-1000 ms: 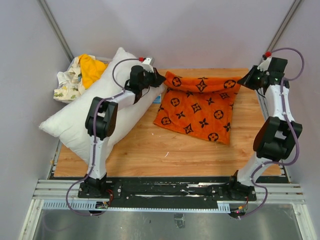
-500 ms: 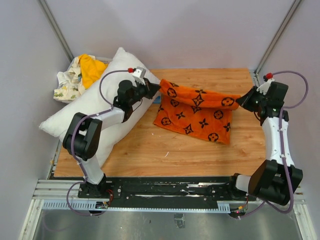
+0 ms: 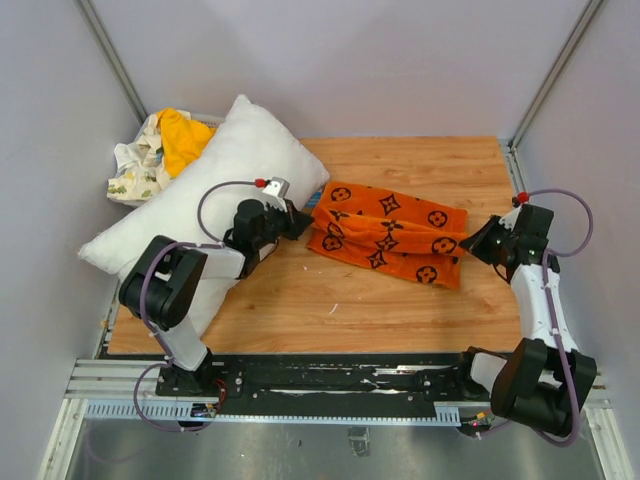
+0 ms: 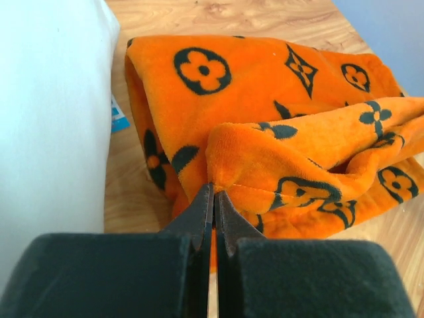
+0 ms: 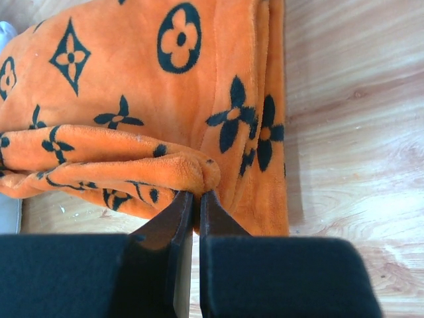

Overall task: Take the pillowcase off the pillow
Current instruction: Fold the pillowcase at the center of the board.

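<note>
Pinching opposite ends of the folded pillowcase point(image 3: 390, 230), left gripper point(image 4: 213, 199) and right gripper point(image 5: 195, 199), both clamped (pillow point(image 3: 215, 175) bare alongside).

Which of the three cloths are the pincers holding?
The bright-orange pillowcase with black motifs: the left pincer and right pincer each pinch one end. The plain yellow-orange cloth and white printed cloth lie bunched far left, untouched.

Lab cell: grey panels point(image 3: 350, 60), aluminium rails point(image 3: 110, 378)
</note>
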### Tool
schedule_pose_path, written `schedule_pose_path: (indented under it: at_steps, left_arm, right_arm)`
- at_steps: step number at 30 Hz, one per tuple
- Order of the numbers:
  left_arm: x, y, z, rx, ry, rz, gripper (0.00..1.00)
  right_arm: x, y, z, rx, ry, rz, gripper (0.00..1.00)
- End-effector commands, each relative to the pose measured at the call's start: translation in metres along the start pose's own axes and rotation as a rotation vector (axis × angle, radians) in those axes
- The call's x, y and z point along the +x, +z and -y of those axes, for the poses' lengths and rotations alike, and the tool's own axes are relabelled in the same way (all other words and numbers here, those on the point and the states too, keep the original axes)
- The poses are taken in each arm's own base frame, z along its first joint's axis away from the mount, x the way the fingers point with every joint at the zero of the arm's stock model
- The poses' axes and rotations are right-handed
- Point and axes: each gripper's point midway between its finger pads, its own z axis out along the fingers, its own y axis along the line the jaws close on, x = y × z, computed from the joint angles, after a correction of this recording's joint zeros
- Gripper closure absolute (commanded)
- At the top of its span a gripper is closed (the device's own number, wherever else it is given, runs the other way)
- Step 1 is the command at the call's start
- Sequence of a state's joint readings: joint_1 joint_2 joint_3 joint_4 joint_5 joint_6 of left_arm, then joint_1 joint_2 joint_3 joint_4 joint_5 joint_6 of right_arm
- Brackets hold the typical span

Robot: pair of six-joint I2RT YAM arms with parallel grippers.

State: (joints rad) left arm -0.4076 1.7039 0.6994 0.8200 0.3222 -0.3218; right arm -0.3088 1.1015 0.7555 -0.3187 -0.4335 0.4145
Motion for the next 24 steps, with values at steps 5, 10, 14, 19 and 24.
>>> schedule_pose_path:
  at_steps: [5,10,14,19,24]
  left_arm:
    - [-0.012,-0.016,0.010,0.024,0.004,0.092,1.00]
    - [-0.002,-0.017,0.013,0.046,-0.022,0.077,1.00]
    - [0.001,-0.016,0.016,0.068,-0.029,0.074,1.00]
    - [0.008,-0.014,0.026,0.085,-0.032,0.067,1.00]
    - [0.003,-0.016,0.024,0.023,-0.014,0.105,0.42]
  right_arm:
    - [0.010,0.004,0.036,0.130,0.163,-0.003,0.95]
    - [0.010,-0.003,0.049,0.177,0.221,0.036,0.95]
    - [0.005,-0.012,0.052,0.191,0.234,0.081,0.90]
    - [0.007,-0.020,0.049,0.186,0.237,0.110,0.83]
    - [0.005,-0.032,0.045,0.173,0.236,0.202,0.42]
